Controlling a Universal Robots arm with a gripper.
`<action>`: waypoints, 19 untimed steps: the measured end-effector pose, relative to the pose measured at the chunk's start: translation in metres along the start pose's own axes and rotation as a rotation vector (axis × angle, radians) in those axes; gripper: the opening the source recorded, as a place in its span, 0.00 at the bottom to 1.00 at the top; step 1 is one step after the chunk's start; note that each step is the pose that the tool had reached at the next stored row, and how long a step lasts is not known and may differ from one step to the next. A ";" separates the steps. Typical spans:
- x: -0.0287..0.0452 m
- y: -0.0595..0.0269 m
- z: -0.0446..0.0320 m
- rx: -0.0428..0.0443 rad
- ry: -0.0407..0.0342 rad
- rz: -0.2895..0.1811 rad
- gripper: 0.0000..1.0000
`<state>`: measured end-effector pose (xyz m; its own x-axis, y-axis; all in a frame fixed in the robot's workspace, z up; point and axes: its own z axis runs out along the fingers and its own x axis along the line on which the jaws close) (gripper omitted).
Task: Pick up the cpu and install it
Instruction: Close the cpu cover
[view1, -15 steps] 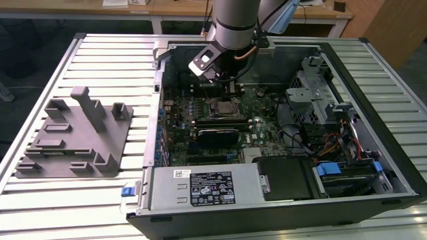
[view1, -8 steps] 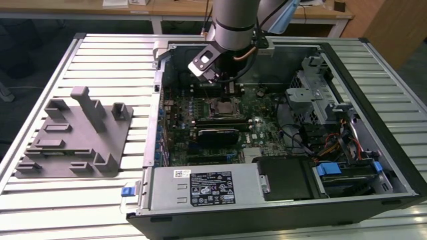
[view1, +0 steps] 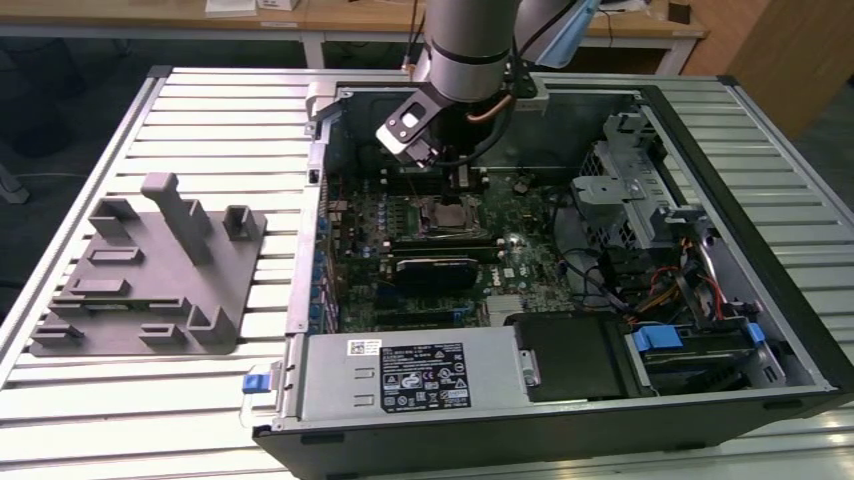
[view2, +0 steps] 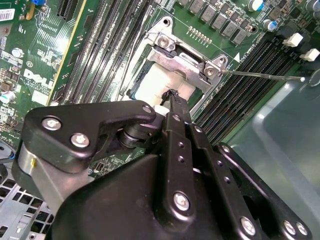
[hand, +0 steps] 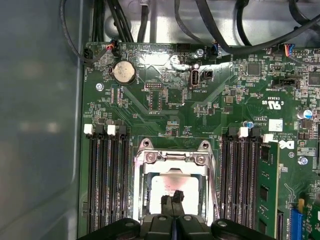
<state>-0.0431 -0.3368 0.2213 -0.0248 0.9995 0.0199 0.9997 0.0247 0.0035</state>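
The cpu (hand: 167, 186) is a pale shiny square lying inside the metal socket frame (hand: 172, 157) on the green motherboard; it also shows in the second wrist view (view2: 150, 82). My gripper (hand: 172, 198) hangs just above the chip, its two black fingers pressed together with nothing between them. In the second wrist view the gripper (view2: 172, 95) points its tips down at the chip's edge. In the exterior view the gripper (view1: 458, 165) sits over the socket (view1: 447, 215) inside the open computer case.
A thin metal lever (view2: 262, 75) sticks out beside the socket. Memory slots (hand: 107, 175) flank it on both sides. A black rectangular block (view1: 434, 268) lies near the socket, and a grey fixture plate (view1: 147, 270) stands outside the case on the exterior view's left.
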 end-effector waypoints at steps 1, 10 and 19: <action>0.0000 0.0000 0.0000 0.0002 0.0000 -0.007 0.11; 0.0000 -0.0002 0.0001 0.0023 0.0004 -0.111 0.11; 0.0000 -0.0008 0.0001 0.0047 0.0009 -0.235 0.11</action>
<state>-0.0439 -0.3368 0.2212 -0.2569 0.9662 0.0200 0.9664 0.2569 0.0035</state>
